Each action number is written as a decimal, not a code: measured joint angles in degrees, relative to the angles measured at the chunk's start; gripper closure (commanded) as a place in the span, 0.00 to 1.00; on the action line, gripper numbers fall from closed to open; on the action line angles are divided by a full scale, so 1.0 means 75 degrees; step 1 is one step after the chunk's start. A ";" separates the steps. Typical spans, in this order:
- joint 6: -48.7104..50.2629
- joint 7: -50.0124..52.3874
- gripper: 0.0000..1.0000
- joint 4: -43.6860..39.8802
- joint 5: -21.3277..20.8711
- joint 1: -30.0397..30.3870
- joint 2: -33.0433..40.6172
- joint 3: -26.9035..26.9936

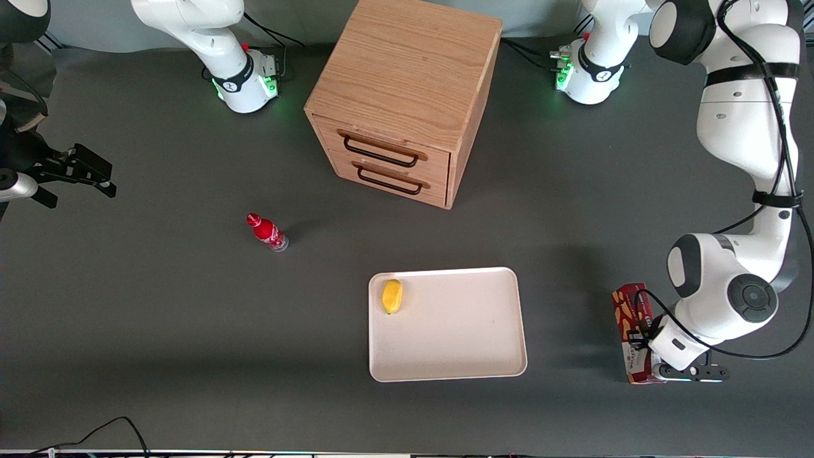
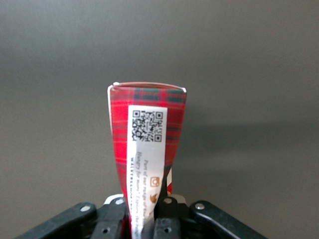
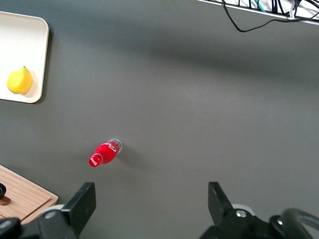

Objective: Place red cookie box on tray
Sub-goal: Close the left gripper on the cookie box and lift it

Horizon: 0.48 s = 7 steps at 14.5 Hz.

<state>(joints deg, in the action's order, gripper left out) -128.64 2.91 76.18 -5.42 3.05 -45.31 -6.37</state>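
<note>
The red cookie box [image 1: 629,318] is held above the dark counter [image 1: 159,331], close to the edge at the working arm's end. It is a long, thin box. The tray [image 1: 458,343] sits on the counter near the middle of its front edge, well apart from the box. A yellow lemon [image 1: 392,296] rests in one corner of the tray.

The left arm's gripper [image 1: 655,356] is over the end of the box that is nearer the front camera. In the wrist view, the black fingers [image 2: 167,219] sit tight against the two long sides of the box [image 2: 147,144], pinching it between them. A white label with a square code runs along the top of the box.

A small red bottle [image 1: 267,232] lies on its side on the counter, toward the parked arm's end. A wooden cabinet [image 1: 407,95] with two drawers stands near the counter's back edge, farther from the front camera than the tray.
</note>
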 measured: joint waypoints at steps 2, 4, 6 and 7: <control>0.1175 0.0288 1.00 -0.0567 0.0001 -0.0101 0.0339 -0.0229; 0.2303 0.0799 1.00 -0.0973 0.0000 -0.0292 0.0880 -0.0509; 0.3170 0.1392 1.00 -0.1067 0.0001 -0.0674 0.1494 -0.0630; 0.3496 0.1701 1.00 -0.1065 0.0002 -0.0930 0.1744 -0.0650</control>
<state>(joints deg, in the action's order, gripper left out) -102.42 15.66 68.20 -5.40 -3.93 -32.24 -11.24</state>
